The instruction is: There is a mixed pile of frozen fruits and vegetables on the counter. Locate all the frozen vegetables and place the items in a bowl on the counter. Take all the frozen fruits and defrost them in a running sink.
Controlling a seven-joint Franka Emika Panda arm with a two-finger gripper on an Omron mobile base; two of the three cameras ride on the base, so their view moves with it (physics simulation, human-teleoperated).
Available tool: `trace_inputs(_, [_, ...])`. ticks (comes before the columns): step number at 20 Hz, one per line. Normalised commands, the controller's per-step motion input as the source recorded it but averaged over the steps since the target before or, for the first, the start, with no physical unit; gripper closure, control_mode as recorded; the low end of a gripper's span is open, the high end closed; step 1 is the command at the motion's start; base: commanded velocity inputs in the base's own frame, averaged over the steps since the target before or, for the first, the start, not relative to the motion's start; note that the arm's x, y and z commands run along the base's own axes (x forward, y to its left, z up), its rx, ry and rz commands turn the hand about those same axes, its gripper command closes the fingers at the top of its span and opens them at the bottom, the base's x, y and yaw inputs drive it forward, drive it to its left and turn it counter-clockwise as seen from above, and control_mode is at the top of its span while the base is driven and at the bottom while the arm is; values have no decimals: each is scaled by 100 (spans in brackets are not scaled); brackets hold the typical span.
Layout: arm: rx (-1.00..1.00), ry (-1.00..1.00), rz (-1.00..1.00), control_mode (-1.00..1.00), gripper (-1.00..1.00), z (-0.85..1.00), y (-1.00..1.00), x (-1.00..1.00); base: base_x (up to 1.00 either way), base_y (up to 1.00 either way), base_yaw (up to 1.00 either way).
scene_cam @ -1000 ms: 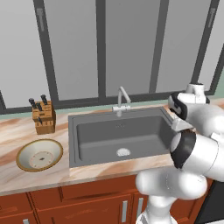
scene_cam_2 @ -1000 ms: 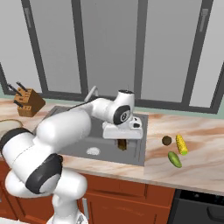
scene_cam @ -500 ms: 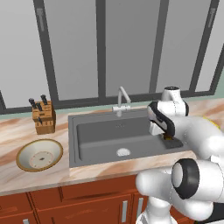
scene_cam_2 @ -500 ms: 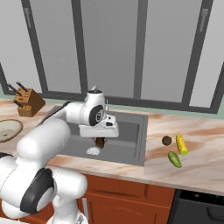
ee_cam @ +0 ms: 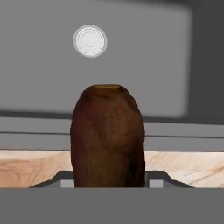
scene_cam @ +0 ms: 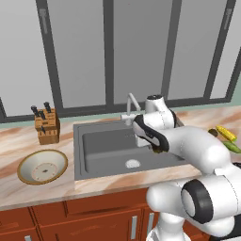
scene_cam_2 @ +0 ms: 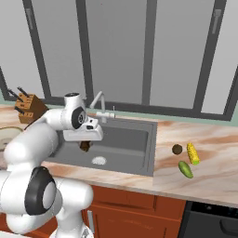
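Hand (scene_cam_2: 85, 145) closed on small dark brown stubby lump (ee_cam: 107, 136), swung left from right side, now over dark grey sink basin (scene_cam: 101, 146). Vegetable heading toward wide cream bowl (scene_cam: 42, 167) on left tabletop, probably.

A kitchen: sink (scene_cam: 103, 150) with faucet (scene_cam: 132, 106), marbled counter (scene_cam_2: 209, 153), knife block (scene_cam: 46, 126).
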Motion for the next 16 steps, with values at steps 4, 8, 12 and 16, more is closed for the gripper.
trace_inputs(4, [0, -3, -5, -100, 100, 5, 92, 26, 0, 0, 0])
trace_inputs(8, [0, -1, -4, -100, 100, 0, 91, 28, 0, 0, 0])
trace_inputs(12, [0, 0, -3, -100, 100, 0, 91, 28, 0, 0, 0])
trace_inputs(16, [0, -2, -3, -100, 100, 0, 89, 26, 0, 0, 0])
